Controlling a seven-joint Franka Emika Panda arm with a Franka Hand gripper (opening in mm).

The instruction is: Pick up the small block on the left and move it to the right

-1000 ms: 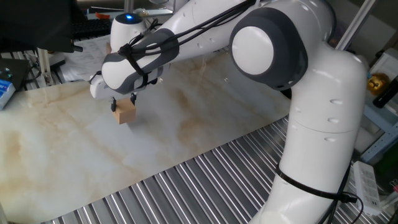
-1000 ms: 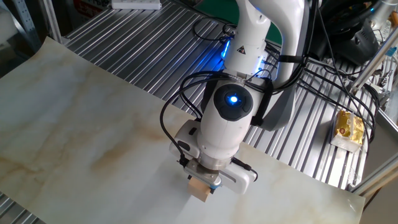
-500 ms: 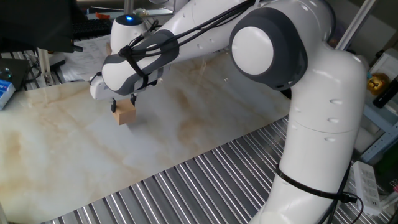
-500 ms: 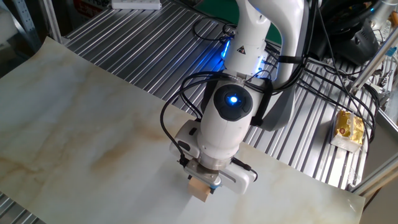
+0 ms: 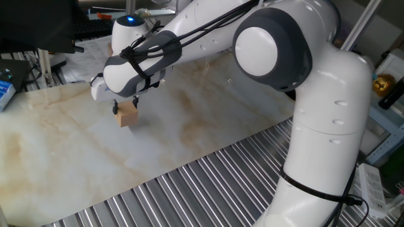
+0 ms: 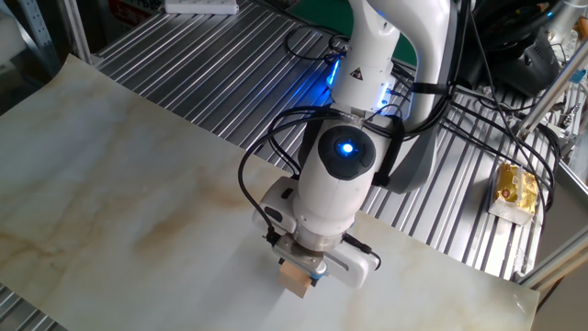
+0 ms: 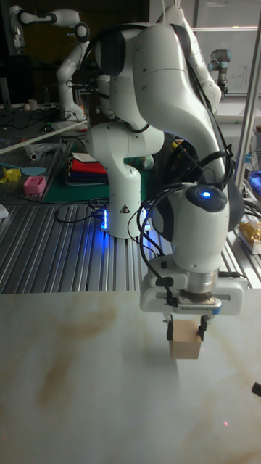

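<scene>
The small block (image 5: 127, 115) is a plain tan wooden cube with my gripper (image 5: 125, 104) shut on its upper part. It hangs at or just above the marbled sheet (image 5: 69, 145); I cannot tell whether it touches. The tall fixed view shows the block (image 7: 185, 349) between the two dark fingers, the gripper (image 7: 185, 333) pointing straight down, a faint shadow beneath. From the other side the block (image 6: 296, 281) peeks out below the gripper (image 6: 299, 269), mostly covered by the wrist.
Ribbed metal table (image 5: 189, 195) borders the marbled sheet. My own base (image 7: 123, 196) and cables stand behind. A yellow packet (image 6: 514, 188) lies off to the side, a blue box (image 5: 5, 88) at the table's end, a pink item (image 7: 34, 185) far back.
</scene>
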